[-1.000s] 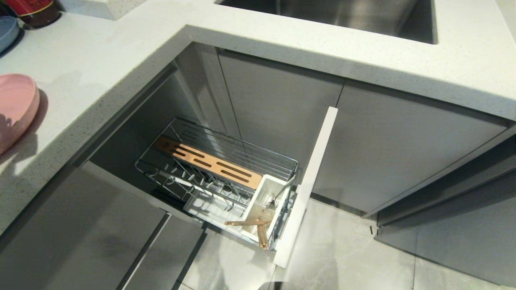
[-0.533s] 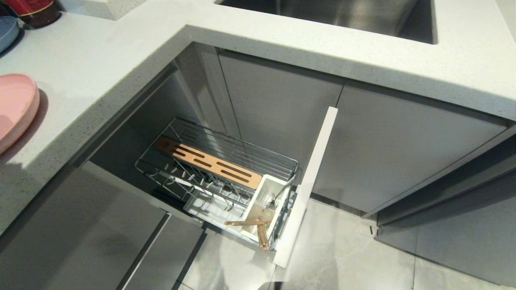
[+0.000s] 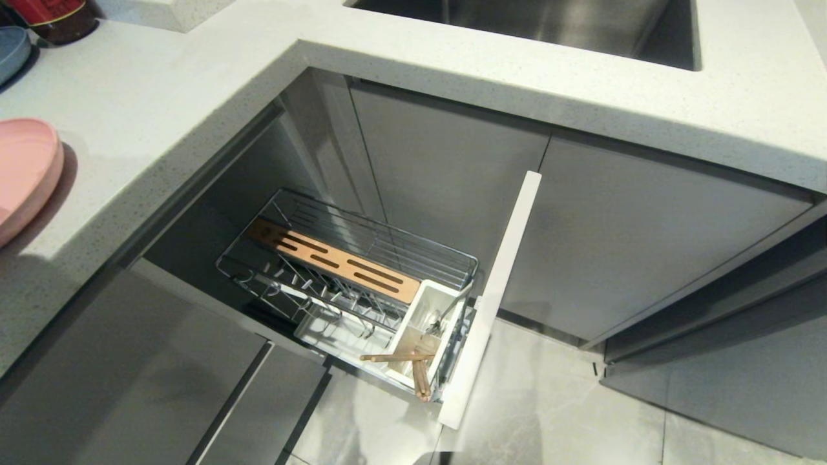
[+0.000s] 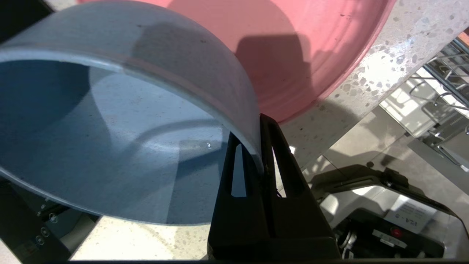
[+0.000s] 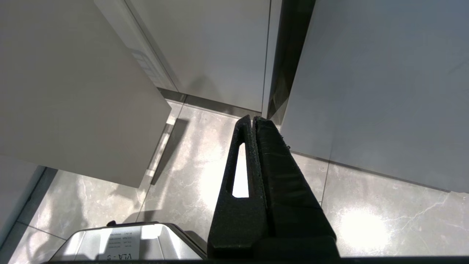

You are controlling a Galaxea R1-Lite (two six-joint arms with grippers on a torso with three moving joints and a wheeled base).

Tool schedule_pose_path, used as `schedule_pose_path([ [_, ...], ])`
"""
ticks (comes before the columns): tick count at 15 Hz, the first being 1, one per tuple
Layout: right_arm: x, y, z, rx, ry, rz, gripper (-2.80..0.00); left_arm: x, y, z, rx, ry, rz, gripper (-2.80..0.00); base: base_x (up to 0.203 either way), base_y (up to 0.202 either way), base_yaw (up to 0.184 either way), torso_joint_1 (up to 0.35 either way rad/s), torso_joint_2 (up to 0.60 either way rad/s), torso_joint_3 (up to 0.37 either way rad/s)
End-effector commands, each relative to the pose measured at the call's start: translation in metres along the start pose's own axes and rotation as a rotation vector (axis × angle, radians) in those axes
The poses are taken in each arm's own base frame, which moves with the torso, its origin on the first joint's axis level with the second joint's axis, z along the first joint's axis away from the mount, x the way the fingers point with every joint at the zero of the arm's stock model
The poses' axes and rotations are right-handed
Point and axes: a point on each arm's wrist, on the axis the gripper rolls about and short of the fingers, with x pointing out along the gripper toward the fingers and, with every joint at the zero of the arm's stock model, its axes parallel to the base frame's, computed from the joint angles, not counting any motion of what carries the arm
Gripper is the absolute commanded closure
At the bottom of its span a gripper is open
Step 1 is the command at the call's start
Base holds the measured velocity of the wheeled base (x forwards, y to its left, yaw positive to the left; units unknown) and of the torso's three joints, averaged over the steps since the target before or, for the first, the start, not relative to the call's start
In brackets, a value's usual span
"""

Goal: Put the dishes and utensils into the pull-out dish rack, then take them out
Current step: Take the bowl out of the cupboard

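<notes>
Head view: speckled white counter wraps a corner over grey cabinets; rack pulled out above tiled floor; chopsticks and spoon in its white box; plate on the counter.
Left wrist: left gripper pinches the bowl rim, beside the plate.
Right wrist: right gripper closed, empty, over floor.

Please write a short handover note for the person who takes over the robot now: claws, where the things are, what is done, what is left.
Left claw: shut on the rim of the light-blue bowl, held above the counter beside the pink plate.
Right claw: shut, empty, parked low over the floor.
Pull-out dish rack: open. Chopsticks and spoon are in its white cutlery box.
Done: utensils loaded.
Left: bowl down on the counter, then unload the utensils.
</notes>
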Motion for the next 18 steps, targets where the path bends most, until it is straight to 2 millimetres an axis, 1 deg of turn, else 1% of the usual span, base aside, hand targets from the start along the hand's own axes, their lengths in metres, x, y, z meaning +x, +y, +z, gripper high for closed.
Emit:
schedule_pose_path([
  [1,0.0,0.0,0.0,0.001,-0.005,0.0,0.0,0.01,-0.006,0.006,0.012,0.027,0.002,0.0,0.0,0.0,0.0,0.0,0.0,0.0],
  [10,0.0,0.0,0.0,0.001,-0.005,0.0,0.0,0.021,-0.012,0.018,-0.028,0.032,0.021,0.0,0.0,0.0,0.0,0.0,0.0,0.0],
  [14,0.0,0.0,0.0,0.001,-0.005,0.0,0.0,0.021,-0.014,0.029,-0.101,-0.021,0.012,0.0,0.0,0.0,0.0,0.0,0.0,0.0],
  [18,0.0,0.0,0.0,0.001,-0.004,0.0,0.0,0.024,-0.014,0.029,-0.106,-0.009,0.021,0.0,0.0,0.0,0.0,0.0,0.0,0.0],
])
